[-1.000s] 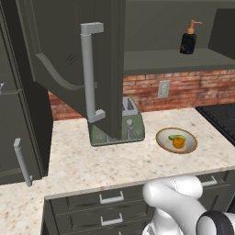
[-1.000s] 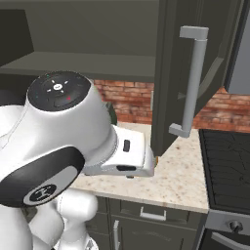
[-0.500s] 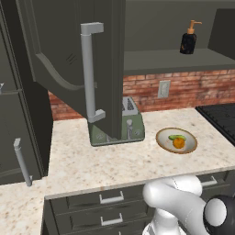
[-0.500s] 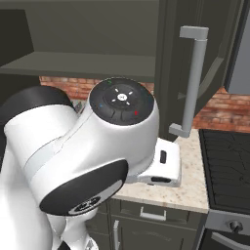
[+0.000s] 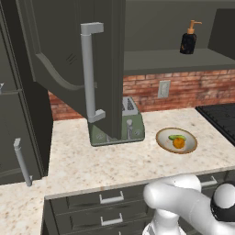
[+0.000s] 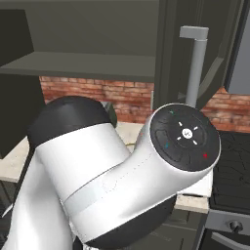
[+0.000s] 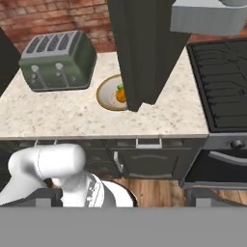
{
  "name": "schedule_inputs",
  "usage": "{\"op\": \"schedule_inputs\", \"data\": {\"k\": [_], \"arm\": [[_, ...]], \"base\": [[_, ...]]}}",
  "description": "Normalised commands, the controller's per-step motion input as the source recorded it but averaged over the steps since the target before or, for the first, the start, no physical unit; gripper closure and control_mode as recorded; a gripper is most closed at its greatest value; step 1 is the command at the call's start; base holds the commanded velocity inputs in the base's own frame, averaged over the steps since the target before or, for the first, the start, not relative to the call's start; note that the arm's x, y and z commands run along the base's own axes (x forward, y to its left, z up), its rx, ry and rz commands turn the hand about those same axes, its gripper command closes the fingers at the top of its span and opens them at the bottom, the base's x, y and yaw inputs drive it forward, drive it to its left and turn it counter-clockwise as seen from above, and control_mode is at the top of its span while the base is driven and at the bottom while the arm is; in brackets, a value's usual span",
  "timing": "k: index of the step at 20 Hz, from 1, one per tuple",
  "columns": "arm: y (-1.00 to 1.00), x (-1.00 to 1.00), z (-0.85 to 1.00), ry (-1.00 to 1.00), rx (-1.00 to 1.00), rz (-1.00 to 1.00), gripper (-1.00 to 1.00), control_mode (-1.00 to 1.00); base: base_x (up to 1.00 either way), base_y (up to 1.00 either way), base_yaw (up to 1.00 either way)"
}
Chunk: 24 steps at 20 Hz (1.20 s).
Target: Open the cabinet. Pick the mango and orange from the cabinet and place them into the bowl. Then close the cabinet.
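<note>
Gripper: jaws spread wide and nothing between them. You can count it free.

- Orange [image 5: 179, 143]: lies in the bowl [image 5: 161, 140], on the side nearer you.
- Mango [image 5: 176, 137]: same bowl, touching the orange on its far side. With both fruits delivered, the picking looks finished.
- Bowl: sits on the counter [image 5: 114, 160], to the right of the toaster [image 5: 117, 129] and apart from it.
- Cabinet [image 5: 59, 55]: both doors stand swung out, and the left door's bar handle [image 5: 89, 73] hangs in front of the toaster. They are open because closing is the one step left to you.
- Shelf item: soap dispenser [image 5: 188, 39], upright, no part of the job.
- Hand camera: looks down over the counter edge, with the stove [image 7: 217, 82] on its right. You seem pulled back, probably to line up on a door.
- Change since a second ago: only the arm. Its round-capped joint [image 6: 185, 136] has swung rightward across the right base view. Bowl, fruit and doors are unmoved.
</note>
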Motion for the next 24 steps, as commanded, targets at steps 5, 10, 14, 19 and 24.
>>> {"op": "schedule_inputs", "data": {"k": [5, 10, 14, 19, 24], "arm": [[-0.19, 0.09, 0.06, -0.24, 0.06, 0.05, -1.00, -1.00], [-0.15, 0.19, 0.03, -0.20, 0.07, 0.06, -1.00, -1.00], [-0.08, 0.31, 0.04, -0.13, 0.08, 0.05, -1.00, -1.00], [-0.04, 0.32, -0.01, -0.09, 0.06, 0.03, -1.00, -1.00], [-0.03, 0.22, -0.16, -0.10, 0.01, 0.00, -1.00, -1.00]], "base": [[0.00, 0.00, 0.00], [0.00, 0.00, 0.00], [0.00, 0.00, 0.00], [0.00, 0.00, 0.00], [0.00, 0.00, 0.00]]}}
